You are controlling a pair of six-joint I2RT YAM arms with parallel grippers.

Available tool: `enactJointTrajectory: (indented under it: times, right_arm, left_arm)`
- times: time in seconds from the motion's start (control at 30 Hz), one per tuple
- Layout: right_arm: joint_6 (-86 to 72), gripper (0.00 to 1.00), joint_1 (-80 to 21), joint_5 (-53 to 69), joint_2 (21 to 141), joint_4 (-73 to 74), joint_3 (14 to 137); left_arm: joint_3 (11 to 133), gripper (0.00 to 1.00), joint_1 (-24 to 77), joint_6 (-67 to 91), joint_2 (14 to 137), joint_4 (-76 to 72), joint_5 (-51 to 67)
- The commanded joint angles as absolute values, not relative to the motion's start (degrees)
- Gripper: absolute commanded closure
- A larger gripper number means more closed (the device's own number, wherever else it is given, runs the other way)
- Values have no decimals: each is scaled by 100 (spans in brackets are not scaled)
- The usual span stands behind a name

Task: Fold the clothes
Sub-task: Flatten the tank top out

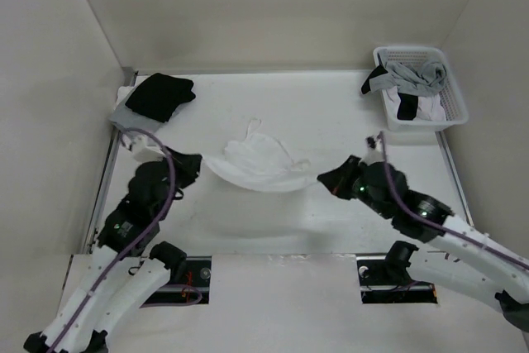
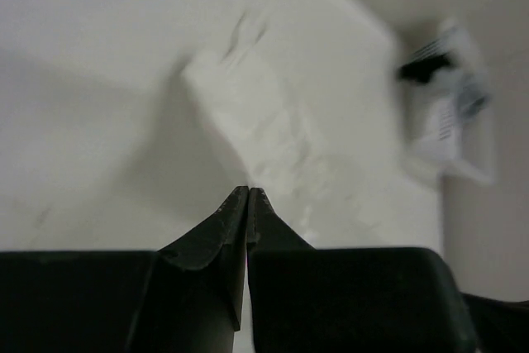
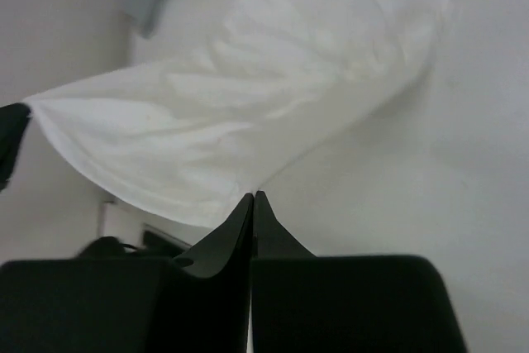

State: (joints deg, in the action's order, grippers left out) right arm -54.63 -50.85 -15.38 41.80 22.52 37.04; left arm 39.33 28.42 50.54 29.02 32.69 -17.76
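White, thin fabric: the white garment [image 1: 256, 163] hangs at the centre of the bench [image 1: 331, 113], stretched as a shallow sling between the two hands, with a soft shadow under its lower edge that suggests most of it is off the surface. The left hand [image 1: 195, 168], left of centre in the overhead view, has its fingers pressed together on the left corner of the cloth; the right wrist view shows that corner drawn to a point at the dark tip on the left edge of the frame. The right hand [image 1: 324, 178], right of centre, is likewise closed, and its fingertips [image 3: 253, 199] meet the lower hem where the fabric narrows to them, so we judge it to be pinching the hem. A black garment [image 1: 161, 95] on a grey cloth [image 1: 124, 110] lies at the upper left, and a basket [image 1: 423, 125] of mixed clothing stands at the upper right, both well apart from the work. We consider the chief risk to be slippage, since each hold appears to take only a small bite of soft material and uneven tension could pull a corner free. A second risk is that the sagging middle drags on the bench and bunches, spoiling the fold line.
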Motion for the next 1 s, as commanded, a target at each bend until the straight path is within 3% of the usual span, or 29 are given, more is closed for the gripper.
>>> enactJointTrajectory:
  times: [0.0, 0.23, 0.43, 0.57, 0.73, 0.87, 0.97]
  right_arm:
    - [-4633, 100, -5452, -2433, 3832, 3004, 5383]
    - [-3631, 100, -7007, -3698, 4402, 3366, 7820]
    - [-3182, 100, -7660, -4307, 4702, 3322, 8359]
    - [-3225, 100, -6687, -3545, 4772, 3060, 7868]
    - [-3533, 100, -4281, -1025, 5351, 2226, 7164]
    - [-3753, 100, -2925, 411, 6431, 1513, 7373]
    - [-3753, 100, -2528, 667, 7204, 1450, 8100]
  left_arm:
    - [5340, 100, 2904, 4343, 2715, 2418, -2478]
    - [7319, 100, 3036, 4122, 3242, 2188, -2294]
    - [7498, 100, 3045, 4061, 3585, 2057, -2259]
    - [6726, 99, 2967, 4086, 3928, 1803, -2259]
    - [5994, 98, 2396, 4456, 4806, 1091, -1873]
    - [6511, 98, 1641, 4702, 6166, 625, -1012]
    - [7414, 98, 1385, 4711, 7142, 597, -695]
